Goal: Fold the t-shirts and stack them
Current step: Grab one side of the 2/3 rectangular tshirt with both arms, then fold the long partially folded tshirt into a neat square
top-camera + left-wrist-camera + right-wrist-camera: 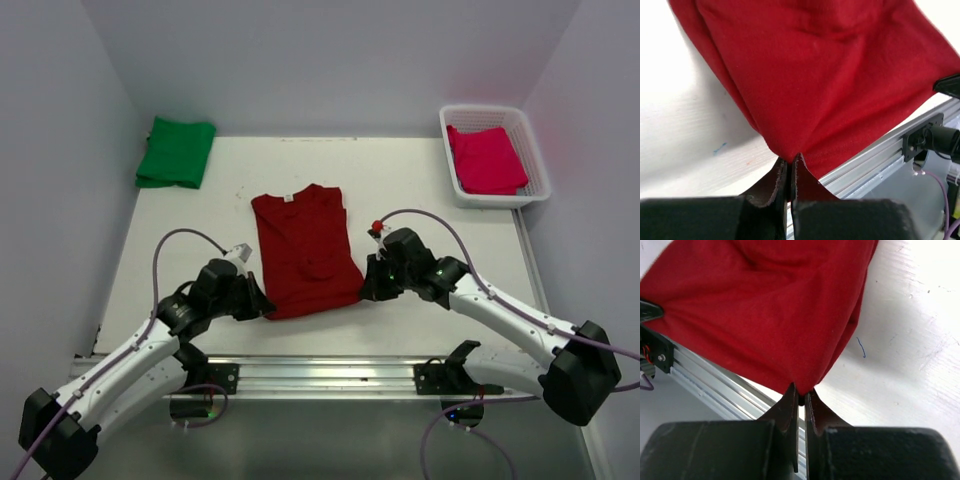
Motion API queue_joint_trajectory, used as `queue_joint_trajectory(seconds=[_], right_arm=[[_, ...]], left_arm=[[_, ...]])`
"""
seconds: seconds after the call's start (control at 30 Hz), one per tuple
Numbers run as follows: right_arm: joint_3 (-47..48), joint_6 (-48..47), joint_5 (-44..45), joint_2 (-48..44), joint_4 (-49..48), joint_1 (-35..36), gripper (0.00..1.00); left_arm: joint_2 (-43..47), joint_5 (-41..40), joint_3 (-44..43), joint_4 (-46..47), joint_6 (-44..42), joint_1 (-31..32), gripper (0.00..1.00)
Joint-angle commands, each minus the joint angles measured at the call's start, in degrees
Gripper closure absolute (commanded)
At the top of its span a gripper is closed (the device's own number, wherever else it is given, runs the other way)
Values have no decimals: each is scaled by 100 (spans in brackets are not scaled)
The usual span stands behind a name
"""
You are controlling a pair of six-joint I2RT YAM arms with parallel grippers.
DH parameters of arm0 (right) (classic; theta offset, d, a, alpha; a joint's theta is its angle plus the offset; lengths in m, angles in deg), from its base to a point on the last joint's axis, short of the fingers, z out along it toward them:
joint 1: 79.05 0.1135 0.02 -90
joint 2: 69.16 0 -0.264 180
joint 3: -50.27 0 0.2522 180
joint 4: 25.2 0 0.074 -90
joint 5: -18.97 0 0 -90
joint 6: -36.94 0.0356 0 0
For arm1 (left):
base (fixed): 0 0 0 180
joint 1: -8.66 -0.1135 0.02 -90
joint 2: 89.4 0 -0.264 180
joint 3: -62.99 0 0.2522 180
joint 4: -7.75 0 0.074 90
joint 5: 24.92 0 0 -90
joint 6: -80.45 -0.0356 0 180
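Observation:
A dark red t-shirt lies lengthwise in the middle of the table, sleeves folded in, collar at the far end. My left gripper is shut on its near left hem corner, with the cloth rising from between the fingertips. My right gripper is shut on the near right hem corner, and the shirt fills the upper left of the right wrist view. A folded green t-shirt lies at the far left. A folded pink-red t-shirt lies in the white basket.
The white basket stands at the far right corner of the table. An aluminium rail runs along the near edge, just behind both grippers. Walls close in the table at the left, back and right.

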Motion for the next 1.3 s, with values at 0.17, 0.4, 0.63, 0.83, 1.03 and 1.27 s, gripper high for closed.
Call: queue_joint_trajectory(seconds=[0.17, 0.4, 0.63, 0.83, 1.03, 1.27], right_arm=[[675, -322, 773, 230, 354, 9, 100], [1641, -718, 1476, 1012, 38, -61, 100], [2573, -1000, 1467, 1988, -147, -263, 100], [3145, -1114, 1292, 2699, -288, -448, 100], [3864, -1307, 1257, 3280, -270, -614, 100], [4946, -1492, 1195, 4088, -59, -878, 100]], left_arm=[[263, -1461, -988, -639, -127, 15, 100], [-492, -2007, -1287, -50, -541, 6, 100], [-1213, -2333, -1217, 792, -874, -117, 100], [-1811, -1973, -1217, 1725, -1200, -837, 100], [-2725, -1955, -1788, 2182, -1446, -1189, 100], [-3709, -1718, -2543, 2683, -1543, -1453, 100]])
